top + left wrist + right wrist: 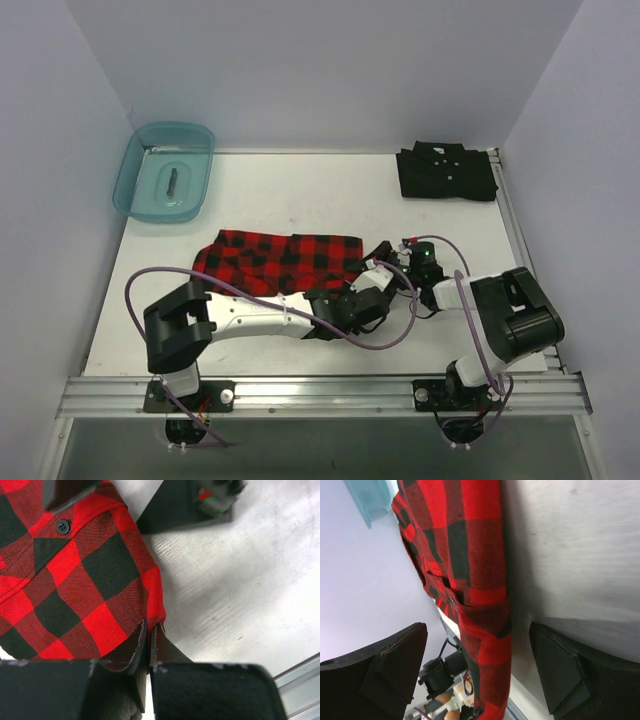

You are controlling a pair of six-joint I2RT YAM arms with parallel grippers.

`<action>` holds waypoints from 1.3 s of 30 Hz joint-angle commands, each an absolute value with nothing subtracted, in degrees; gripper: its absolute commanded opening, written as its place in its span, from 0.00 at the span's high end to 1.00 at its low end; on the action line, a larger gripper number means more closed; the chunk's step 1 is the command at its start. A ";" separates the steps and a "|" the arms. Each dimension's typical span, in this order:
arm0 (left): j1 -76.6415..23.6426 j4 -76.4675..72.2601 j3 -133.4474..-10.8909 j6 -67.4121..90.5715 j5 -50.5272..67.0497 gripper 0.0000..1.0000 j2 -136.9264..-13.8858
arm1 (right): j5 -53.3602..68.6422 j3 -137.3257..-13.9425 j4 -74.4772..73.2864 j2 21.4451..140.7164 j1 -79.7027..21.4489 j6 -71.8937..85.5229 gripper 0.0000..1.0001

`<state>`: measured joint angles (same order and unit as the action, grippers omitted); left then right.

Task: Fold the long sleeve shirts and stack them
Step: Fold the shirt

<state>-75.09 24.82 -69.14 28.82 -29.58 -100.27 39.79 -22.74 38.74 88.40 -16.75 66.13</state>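
Plaid shirt (270, 258) mid-table, teal bin (195, 190) back-left, black shirt (445, 175) back-right

Looks like a robotics lab test cell: bare white wall panels (320, 70) boxing in a white table (300, 200), with an aluminium rail (320, 392) along the near edge carrying a cabled left arm (250, 315) and right arm (510, 320).
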 commanded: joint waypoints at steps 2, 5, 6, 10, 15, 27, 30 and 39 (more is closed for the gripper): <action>-73.83 19.96 -69.52 31.46 -27.43 0.93 -96.24 | 38.85 -22.15 42.80 93.86 -20.20 68.55 0.16; -73.39 18.81 -69.26 31.99 -26.28 0.93 -95.71 | 38.76 -22.50 44.12 96.32 -21.18 68.73 0.18; -73.39 18.72 -69.26 32.08 -26.02 0.93 -95.71 | 38.85 -22.59 44.56 96.68 -21.18 68.64 0.19; -73.39 18.28 -69.35 32.69 -24.26 0.92 -96.15 | 38.67 -23.73 44.91 97.91 -21.18 67.07 0.32; -73.13 18.11 -67.77 34.80 -22.77 0.79 -95.28 | 38.32 -24.08 43.42 97.48 -20.83 64.87 0.66; -60.04 21.00 -57.58 40.61 -11.25 0.14 -74.37 | 35.86 -36.35 -4.84 81.58 -10.38 35.47 1.00; -52.32 23.99 -52.94 39.64 -10.55 0.14 -66.74 | 32.53 -43.03 -18.30 79.89 -7.56 27.46 1.00; -35.25 19.79 -41.49 38.85 -3.17 0.28 -65.99 | 20.58 -58.88 -37.25 81.91 -7.47 17.15 1.00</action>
